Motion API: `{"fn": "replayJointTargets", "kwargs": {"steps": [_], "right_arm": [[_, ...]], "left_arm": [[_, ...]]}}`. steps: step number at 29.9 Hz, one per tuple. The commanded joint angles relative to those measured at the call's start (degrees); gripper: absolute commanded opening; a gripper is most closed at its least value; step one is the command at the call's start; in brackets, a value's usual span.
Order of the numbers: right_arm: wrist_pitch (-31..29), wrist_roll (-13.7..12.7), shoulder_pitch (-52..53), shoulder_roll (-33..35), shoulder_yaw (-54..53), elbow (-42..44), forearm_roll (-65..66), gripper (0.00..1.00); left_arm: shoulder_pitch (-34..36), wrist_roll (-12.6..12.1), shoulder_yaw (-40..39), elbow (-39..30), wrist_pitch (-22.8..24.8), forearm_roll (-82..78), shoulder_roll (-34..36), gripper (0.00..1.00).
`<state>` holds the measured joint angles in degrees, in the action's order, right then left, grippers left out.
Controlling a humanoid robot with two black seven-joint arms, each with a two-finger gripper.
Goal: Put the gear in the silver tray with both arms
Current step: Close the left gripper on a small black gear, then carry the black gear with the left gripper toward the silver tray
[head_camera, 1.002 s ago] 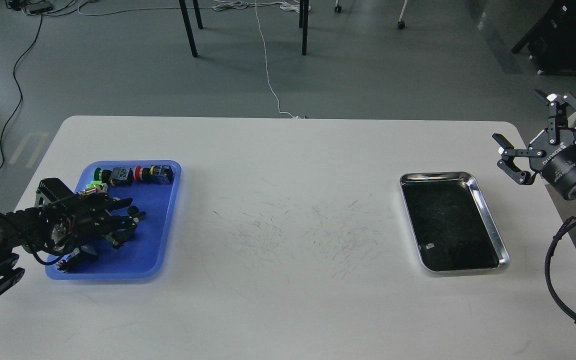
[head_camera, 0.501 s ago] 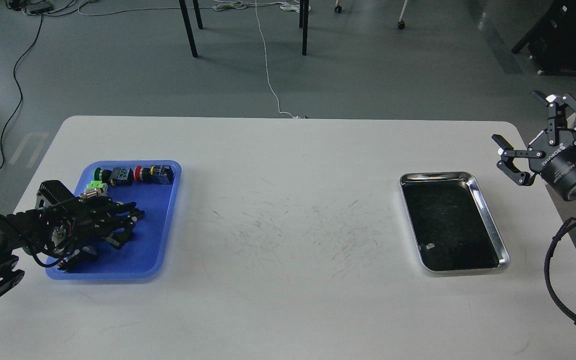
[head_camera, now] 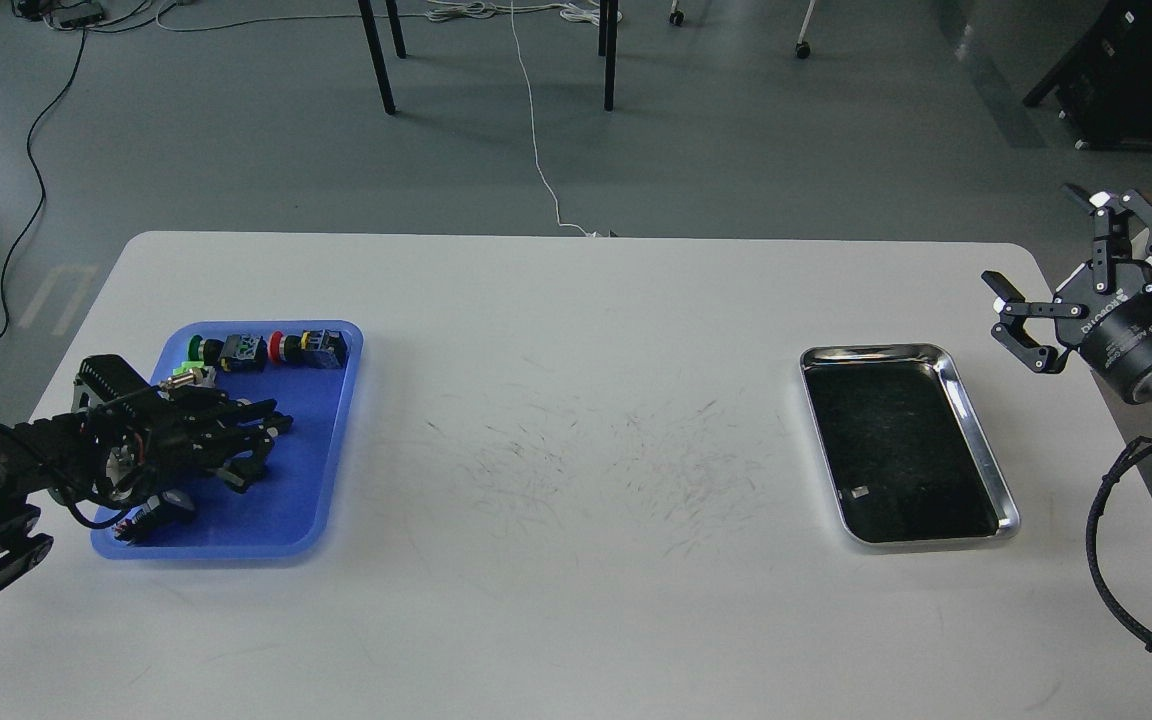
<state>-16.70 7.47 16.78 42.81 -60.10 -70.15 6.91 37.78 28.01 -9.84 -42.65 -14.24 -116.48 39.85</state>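
Head view, left to right. Left gripper [head_camera: 261,440], black with linkage fingers, low over the large blue plastic tray [head_camera: 321,500]; its fingers are dark against dark parts, so whether it is clenched on anything cannot be told; the gear itself cannot be picked out among the clutter beneath it. Along the blue tray's far rim stands a row of small components [head_camera: 271,350], green, black, red and yellow. The white table [head_camera: 576,400], scuffed at its middle, separates the two trays, which lie well apart. The rectangular shiny silver tray [head_camera: 966,420], with raised rim, rounded corners and dark reflective bottom, holds no gear; its long axis runs from far-left to near-right, the far short edge pointing away from the robot and slightly left. Right gripper [head_camera: 1041,265], black and cylindrical with a silver wrist ring, hovers just beyond the silver tray's far right corner, fingers spread wide and grasping nothing. Judged step: securing the gear on the left; a firm, centred grip, a lift clear of neighbouring parts, then a handover above the bare table would serve best.
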Motion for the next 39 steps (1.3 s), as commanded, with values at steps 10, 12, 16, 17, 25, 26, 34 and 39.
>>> {"fn": "replayJointTargets", "kwargs": {"steps": [10, 12, 16, 17, 25, 26, 34, 39], "right_arm": [[0.0, 0.0, 0.0, -0.27, -0.02, 0.02, 0.21, 0.99], [0.0, 0.0, 0.09, -0.27, -0.02, 0.02, 0.21, 0.99], [0.0, 0.0, 0.09, -0.18, -0.02, -0.07, 0.21, 0.99], [0.0, 0.0, 0.09, -0.09, -0.02, -0.07, 0.21, 0.99], [0.0, 0.0, 0.18, 0.52, -0.19, -0.16, 0.21, 0.99], [0.0, 0.0, 0.18, 0.52, -0.19, -0.16, 0.21, 0.99], [0.0, 0.0, 0.35, 1.05, -0.37, -0.07, 0.21, 0.99], [0.17, 0.0, 0.62, 1.14, -0.28, -0.07, 0.3, 0.99]], "left_arm": [[9.41, -0.01, -0.18, -14.82, 7.03, 6.08, 7.78, 0.09], [11.25, -0.01, -0.18, -17.02, 7.56, 6.09, 7.52, 0.09], [14.24, -0.01, -0.18, -22.91, 10.36, 5.47, 6.82, 0.09], [15.03, -0.01, -0.1, -23.53, 11.24, 5.21, 5.95, 0.09], [18.03, -0.01, -0.01, -23.62, 16.26, -0.41, -6.62, 0.09], [18.03, -0.01, -0.01, -23.27, 16.78, -0.85, -8.02, 0.09], [17.94, -0.01, 2.18, -20.47, 18.11, -2.52, -16.64, 0.09], [17.68, -0.01, 2.72, -19.05, 18.19, -3.67, -21.65, 0.09]]}}
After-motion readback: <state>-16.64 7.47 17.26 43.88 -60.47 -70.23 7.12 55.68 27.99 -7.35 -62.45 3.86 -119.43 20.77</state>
